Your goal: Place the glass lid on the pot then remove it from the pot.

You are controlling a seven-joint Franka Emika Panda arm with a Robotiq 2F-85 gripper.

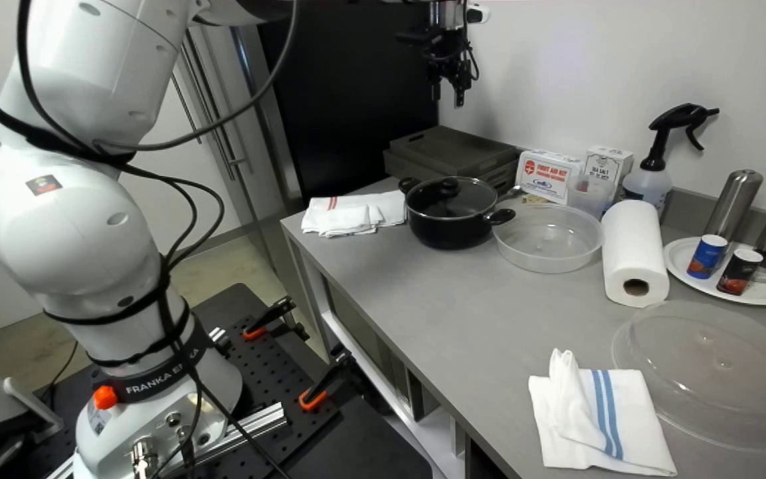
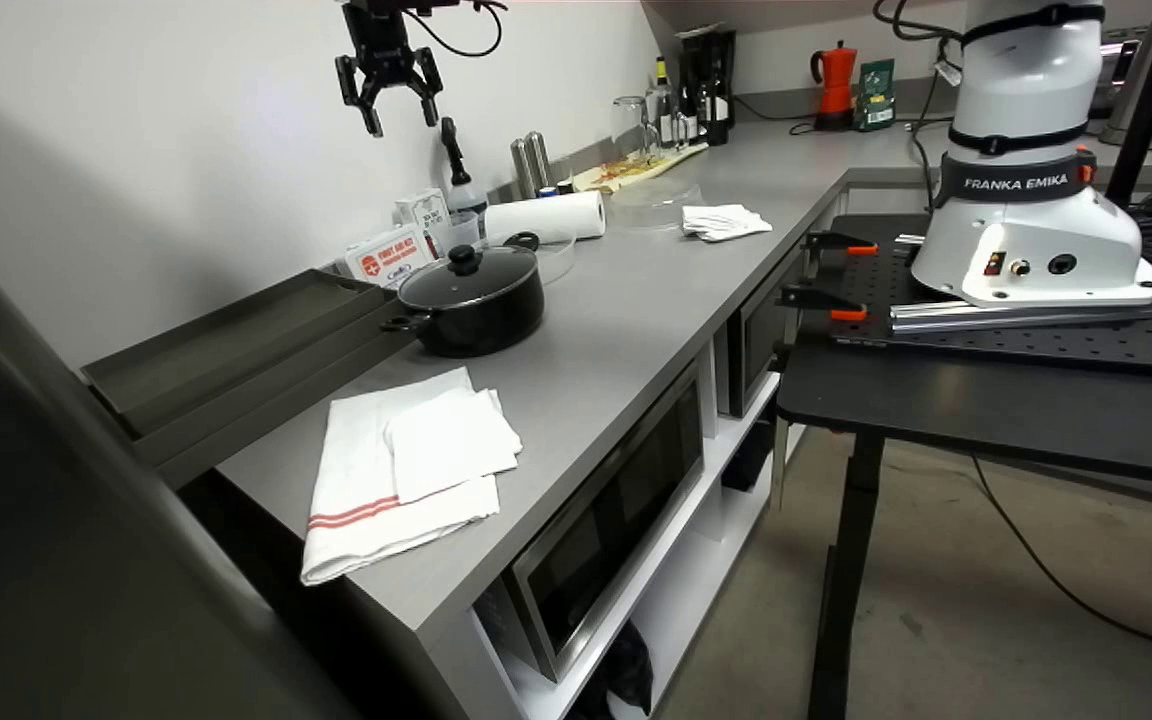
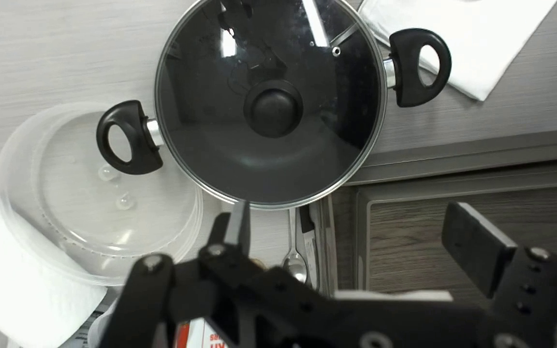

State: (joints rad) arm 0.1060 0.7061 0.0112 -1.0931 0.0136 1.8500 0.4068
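A: Where is the lid?

B: In an exterior view, the glass lid [image 1: 473, 199] sits flat on the black two-handled pot [image 1: 449, 234], toward the far left of the bench [image 1: 449, 296]. The gripper [image 1: 447, 96] hangs well above, holding nothing.

A: What crowds it there?

B: A red-striped towel [image 1: 351, 213] just left, a clear round bowl [image 1: 546, 263] just right, with a pot handle [image 1: 501, 216] reaching over its edge. On the far side are dark stacked trays [image 1: 453, 152] and a first aid kit box [image 1: 548, 174].

A: Next?

B: In an exterior view, a paper towel roll [image 2: 546, 215] and a spray bottle [image 2: 468, 197] lie beyond the pot, with a red moka pot [image 2: 836, 85] far off. The gripper's jaws stand well apart.

A: And the wrist view?

B: Its fingers [image 3: 476, 249] are spread wide, nothing between them. The lid's round black knob [image 3: 274, 111] shows plainly. A spoon [image 3: 296, 267] and a knife [image 3: 310, 250] lie between the bowl and the trays.

A: How would you lift it?

B: By the knob, from straight above, with a firm pinch. I expect stiff, fairly light glass, slick and breakable, so the rim is a poor hold. Keep it level; the handles and trays would hinder a low sideways approach.
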